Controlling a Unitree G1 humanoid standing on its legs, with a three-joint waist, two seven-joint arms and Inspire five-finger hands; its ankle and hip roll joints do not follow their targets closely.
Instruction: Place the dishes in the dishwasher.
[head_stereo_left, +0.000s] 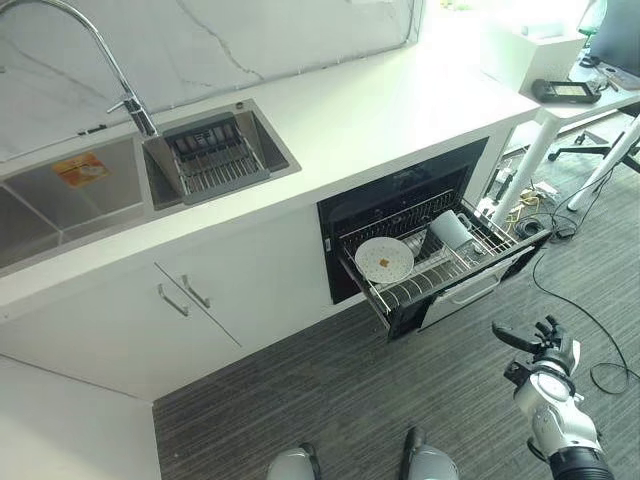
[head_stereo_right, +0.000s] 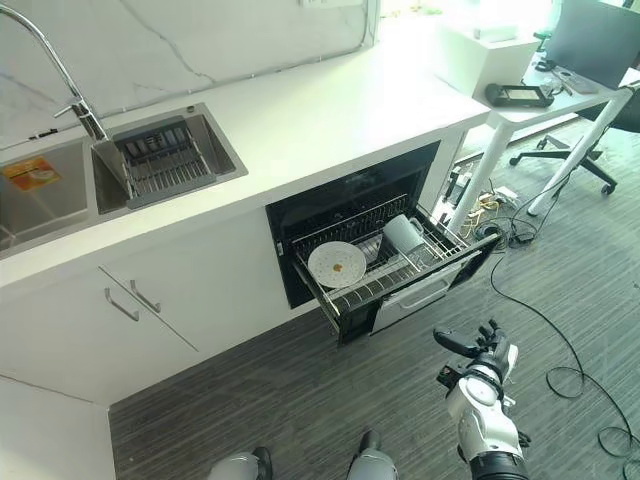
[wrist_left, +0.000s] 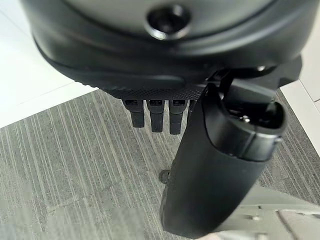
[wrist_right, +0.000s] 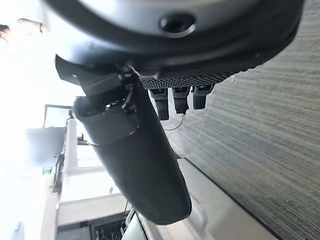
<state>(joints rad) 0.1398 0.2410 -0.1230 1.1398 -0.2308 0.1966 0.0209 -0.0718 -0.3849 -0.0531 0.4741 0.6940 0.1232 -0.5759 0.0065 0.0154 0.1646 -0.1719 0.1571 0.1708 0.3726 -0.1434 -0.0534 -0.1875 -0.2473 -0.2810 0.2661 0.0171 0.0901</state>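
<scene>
The dishwasher's drawer (head_stereo_left: 462, 292) stands pulled out under the white counter (head_stereo_left: 360, 115). In its wire rack (head_stereo_left: 408, 291) a white plate (head_stereo_left: 384, 259) with a small brown mark lies flat, and a white cup (head_stereo_left: 450, 229) lies tilted beside it. My right hand (head_stereo_left: 543, 349) hangs open over the carpet, in front of the drawer and to its right, holding nothing. In the left wrist view my left hand (wrist_left: 220, 165) points at the grey carpet, fingers (wrist_left: 155, 115) straight and empty.
A steel sink (head_stereo_left: 60, 195) with a tall faucet (head_stereo_left: 112, 66) and a drain basket (head_stereo_left: 212, 155) sits at the counter's left. A white desk (head_stereo_left: 590, 100), a chair's base (head_stereo_right: 590, 160) and loose cables (head_stereo_right: 520, 235) crowd the right side.
</scene>
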